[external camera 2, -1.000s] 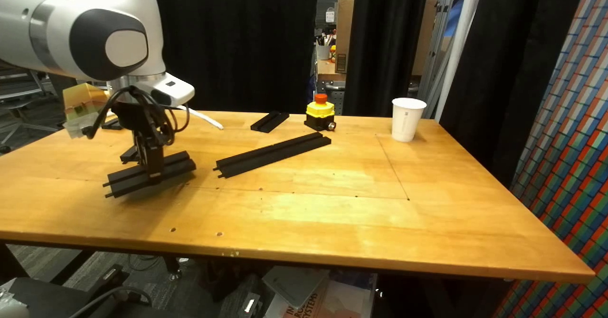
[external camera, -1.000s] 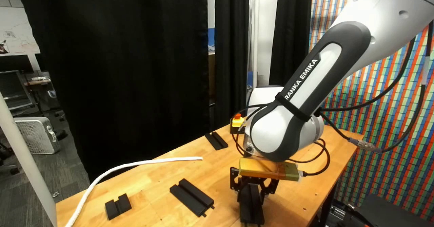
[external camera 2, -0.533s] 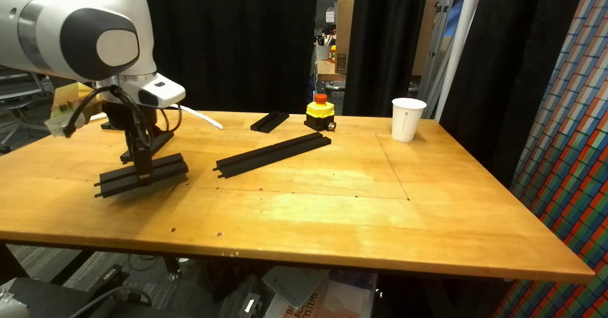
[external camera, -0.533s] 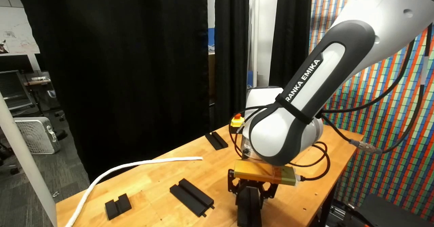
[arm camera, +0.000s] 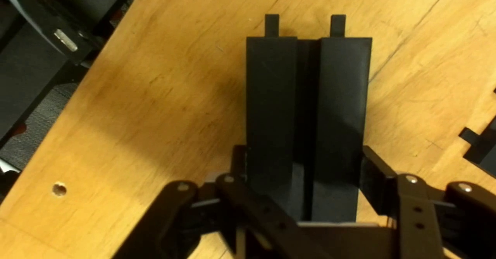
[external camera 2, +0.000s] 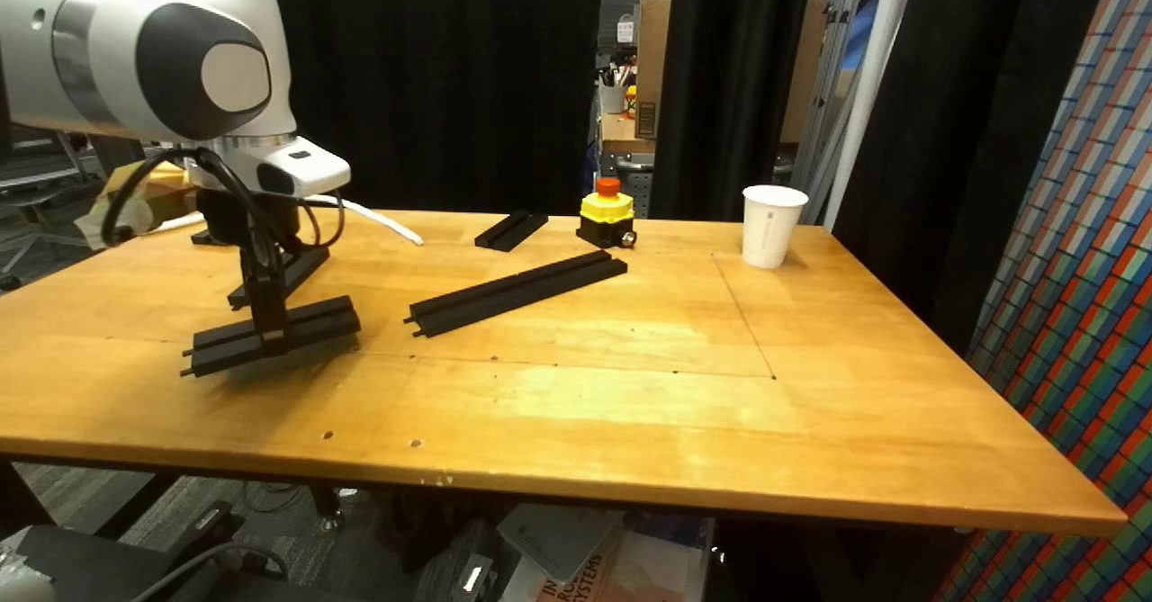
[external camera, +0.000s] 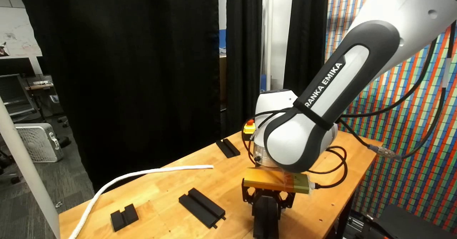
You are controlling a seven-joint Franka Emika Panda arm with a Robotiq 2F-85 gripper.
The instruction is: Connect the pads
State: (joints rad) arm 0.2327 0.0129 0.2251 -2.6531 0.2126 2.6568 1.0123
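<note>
Looks like a robotics lab w/ office bits. Signs: Franka Emika arm point(external camera: 332, 78) over a wood table point(external camera 2: 630, 422), yellow e-stop point(external camera 2: 607, 210) w/ red btn point(external camera 2: 608, 187) on it, blk curtains point(external camera: 125, 81) hung behind. In an exterior view, past the curtains' edge: whiteboard point(external camera: 19, 24), monitor point(external camera: 16, 66), chair point(external camera: 15, 92), box fan point(external camera: 37, 142), gray carpet point(external camera: 71, 185). Under the table: printed sheet/book point(external camera 2: 621, 557) w/ "SYSTEMS" on it.

In both exterior views, a white cord point(external camera: 171, 168) lies curved on the wooden tabletop point(external camera 2: 630, 422) and black curtains point(external camera: 135, 71) hang behind. A white cup point(external camera 2: 772, 229) stands upright near a far corner, apart from a red-topped yellow button point(external camera 2: 607, 211). A multicoloured grid point(external camera 2: 1080, 332) rises at the right. Papers point(external camera 2: 643, 570) lie below the tabletop. In an exterior view, a fan point(external camera: 37, 142) stands on the grey floor point(external camera: 66, 182) near a chair point(external camera: 14, 92).
</note>
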